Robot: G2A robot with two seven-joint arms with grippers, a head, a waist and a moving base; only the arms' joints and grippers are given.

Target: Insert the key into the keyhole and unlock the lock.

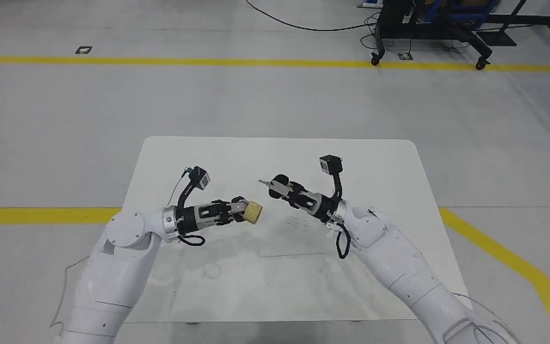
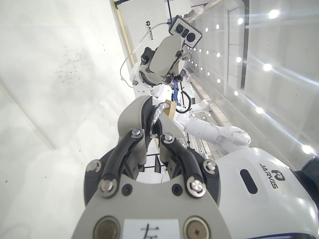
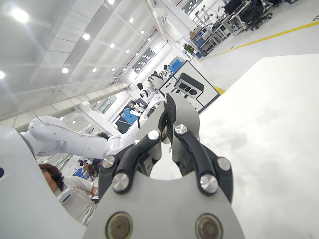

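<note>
Clenched on the lock [image 1: 253, 211], the left gripper [image 1: 241, 211] faces the right gripper [image 1: 278, 187], which I see pinching the key [image 1: 264, 182]; small gap between them, table [image 1: 378, 172] edges well off.

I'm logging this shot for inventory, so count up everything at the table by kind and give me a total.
lock: 1, held over the table
key: 1, held facing the lock, not yet in it
grippers: 2, the left gripper shut on the lock and the right gripper shut on the key
table: 1
Total: 5
</note>
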